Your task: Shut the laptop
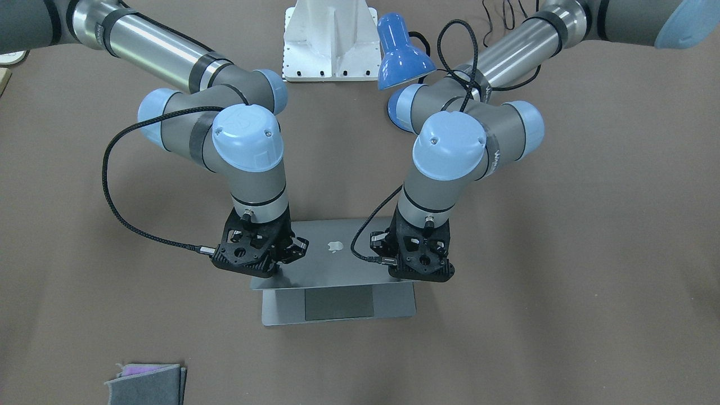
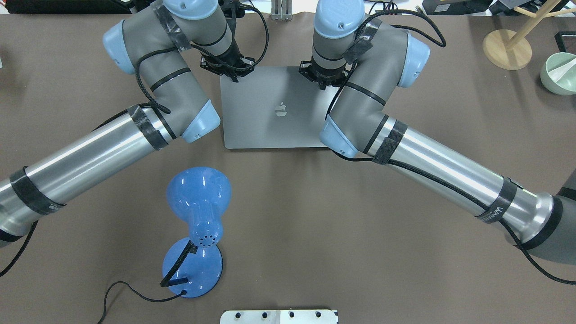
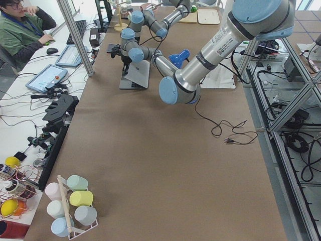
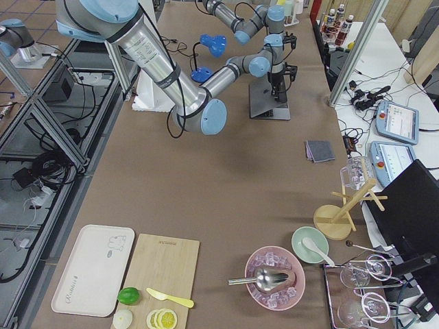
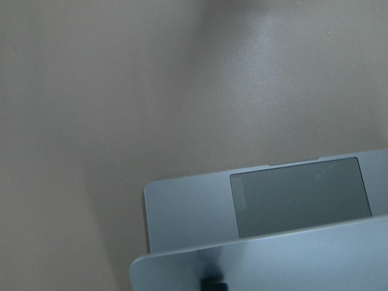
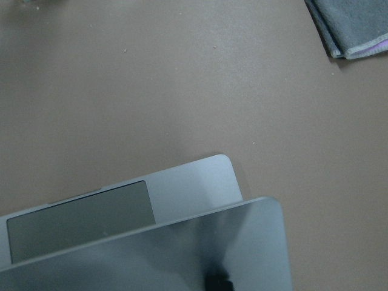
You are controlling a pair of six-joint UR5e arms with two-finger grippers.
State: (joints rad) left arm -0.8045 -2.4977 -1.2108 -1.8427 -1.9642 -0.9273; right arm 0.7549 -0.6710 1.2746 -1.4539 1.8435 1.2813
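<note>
The space-grey laptop (image 1: pixel 337 264) lies mid-table with its lid, apple logo up, tilted low over the base; only the trackpad strip (image 1: pixel 339 304) of the base shows. The laptop also shows in the overhead view (image 2: pixel 270 121). My left gripper (image 1: pixel 421 270) (image 2: pixel 234 74) rests on one far corner of the lid. My right gripper (image 1: pixel 270 261) (image 2: pixel 323 83) rests on the other. In each wrist view a single dark fingertip (image 5: pixel 213 283) (image 6: pixel 218 282) touches the lid's edge, so both grippers look shut. Neither grips anything.
A blue desk lamp (image 2: pixel 198 198) stands on the robot's side of the laptop, its cord trailing. A white mounting block (image 1: pixel 329 39) is at the robot's base. A folded grey cloth (image 1: pixel 146 382) lies near the operators' edge. A wooden stand (image 2: pixel 506 47) and green bowl (image 2: pixel 558 72) are far right.
</note>
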